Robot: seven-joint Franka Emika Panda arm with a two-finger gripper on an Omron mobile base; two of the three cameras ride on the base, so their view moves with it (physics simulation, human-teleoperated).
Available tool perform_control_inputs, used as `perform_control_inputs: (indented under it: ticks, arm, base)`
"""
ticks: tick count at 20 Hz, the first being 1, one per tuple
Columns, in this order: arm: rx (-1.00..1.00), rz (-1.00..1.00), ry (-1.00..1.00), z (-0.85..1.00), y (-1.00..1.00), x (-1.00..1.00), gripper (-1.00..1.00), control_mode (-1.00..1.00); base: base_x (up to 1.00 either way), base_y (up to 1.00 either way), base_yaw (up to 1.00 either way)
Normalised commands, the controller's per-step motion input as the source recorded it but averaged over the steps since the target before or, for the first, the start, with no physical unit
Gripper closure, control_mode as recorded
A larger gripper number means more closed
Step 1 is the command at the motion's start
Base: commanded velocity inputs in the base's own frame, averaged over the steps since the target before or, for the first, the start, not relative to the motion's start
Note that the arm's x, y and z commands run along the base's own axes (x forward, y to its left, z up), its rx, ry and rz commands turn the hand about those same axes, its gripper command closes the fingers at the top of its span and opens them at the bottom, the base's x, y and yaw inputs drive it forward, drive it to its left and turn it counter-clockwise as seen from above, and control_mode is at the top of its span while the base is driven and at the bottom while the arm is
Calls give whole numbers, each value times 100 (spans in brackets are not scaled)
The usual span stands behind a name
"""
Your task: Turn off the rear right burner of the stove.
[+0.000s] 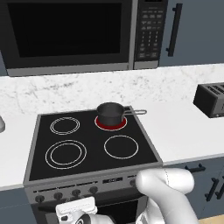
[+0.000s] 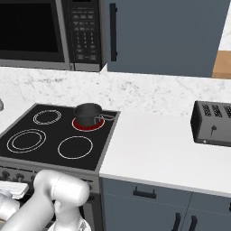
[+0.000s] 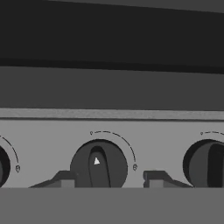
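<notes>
The flat black glass-topped stove (image 1: 94, 144) sat in the white bench (image 2: 158, 149). Its rear right burner (image 1: 111, 123), a round ring, glowed red under a small dark saucepan (image 1: 110, 113); the other three rings were white outlines. A black toaster (image 2: 212, 123) stood well apart to the right, and a black microwave (image 1: 65, 33) hung above. The tool (image 3: 105, 180) was low at the grey front panel, released, its two dark fingertips (image 3: 65, 179) either side of a dark round knob (image 3: 99, 165) with a white pointer, apparently not touching it.
</notes>
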Motion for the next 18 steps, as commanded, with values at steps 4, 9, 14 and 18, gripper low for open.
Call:
perform_control_inputs:
  ticks: [4, 9, 14, 18]
  arm:
    - [0, 0, 0, 3, 0, 0, 100, -100]
    - [3, 0, 0, 9, -1, 0, 100, -100]
    - [11, 3, 0, 0, -14, 0, 100, -100]
    - [23, 2, 0, 0, -5, 0, 100, -100]
  base:
    - [0, 0, 0]
    - [0, 0, 0]
    - [0, 0, 0]
    - [0, 0, 0]
